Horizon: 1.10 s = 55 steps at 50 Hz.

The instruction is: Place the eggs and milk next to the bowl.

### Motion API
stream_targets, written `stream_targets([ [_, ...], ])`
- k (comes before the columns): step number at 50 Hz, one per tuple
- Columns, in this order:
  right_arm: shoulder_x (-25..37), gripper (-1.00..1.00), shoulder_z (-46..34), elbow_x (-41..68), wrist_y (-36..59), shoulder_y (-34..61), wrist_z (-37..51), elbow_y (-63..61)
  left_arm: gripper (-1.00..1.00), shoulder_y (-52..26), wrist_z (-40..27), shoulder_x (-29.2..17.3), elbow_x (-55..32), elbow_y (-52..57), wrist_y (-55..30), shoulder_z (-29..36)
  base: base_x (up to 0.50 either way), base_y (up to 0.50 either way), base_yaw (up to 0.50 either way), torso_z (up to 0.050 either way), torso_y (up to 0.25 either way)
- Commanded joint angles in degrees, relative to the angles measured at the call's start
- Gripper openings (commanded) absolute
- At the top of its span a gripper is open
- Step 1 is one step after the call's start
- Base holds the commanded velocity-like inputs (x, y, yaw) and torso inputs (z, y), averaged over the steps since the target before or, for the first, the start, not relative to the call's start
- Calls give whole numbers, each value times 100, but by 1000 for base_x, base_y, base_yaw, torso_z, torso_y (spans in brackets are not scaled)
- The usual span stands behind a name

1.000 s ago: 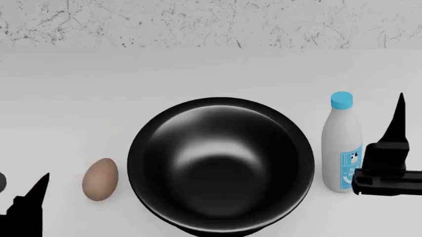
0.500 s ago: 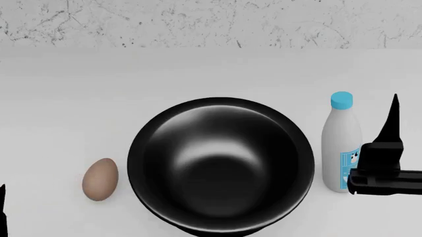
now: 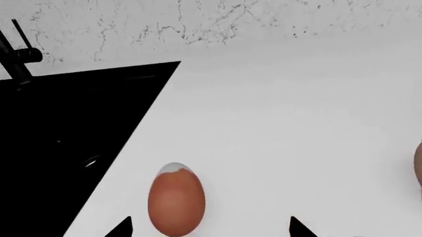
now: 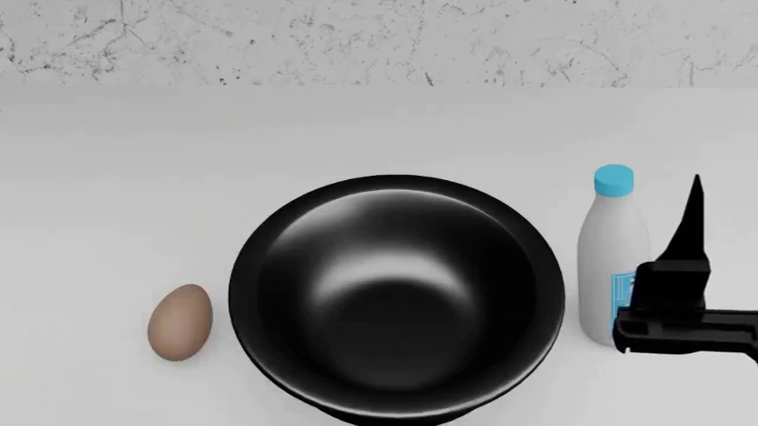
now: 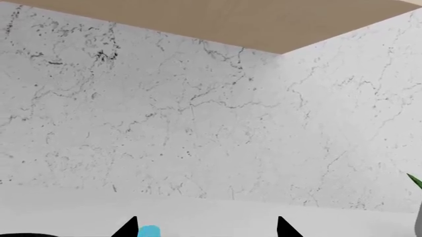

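The glossy black bowl [image 4: 397,297] sits in the middle of the white counter. The pale tan egg [image 4: 180,321] lies close to its left side and shows at the edge of the left wrist view [image 3: 418,165]. The milk bottle [image 4: 613,257] stands upright close to the bowl's right side. My right gripper [image 4: 693,222] is just right of the bottle, open and empty [image 5: 205,228]; the bottle's blue cap [image 5: 149,230] shows by one fingertip. My left gripper [image 3: 209,229] is open, out of the head view. The reddish-brown egg [image 3: 176,200] lies on the counter between its fingertips.
A black sink [image 3: 66,148] with a dark faucet [image 3: 17,49] lies beside the reddish-brown egg. A marbled wall [image 4: 379,40] backs the counter. A green leaf tip [image 5: 415,181] shows at the edge of the right wrist view.
My left gripper has slid out of the head view at the lower left. My right gripper has moved a little left, closer to the milk bottle. Bowl, tan egg and bottle have not moved.
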Motion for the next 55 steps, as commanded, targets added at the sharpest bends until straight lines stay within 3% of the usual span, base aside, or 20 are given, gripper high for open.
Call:
stream_targets([
  [1,-101,100,117,-51,-27,23,-122,0,100,159,422,49,529,-622,527,-57,0,0,0,0,0],
  [21,-29,100,-41,43,132,228,10,-8,100,-585,758,298,1183,-2108,1148,668,0,0,0,0,0],
  [55,50,100,10,184,198,243,148,-58,100,-1308,1053,448,1783,-3395,1596,1431,0,0,0,0,0],
])
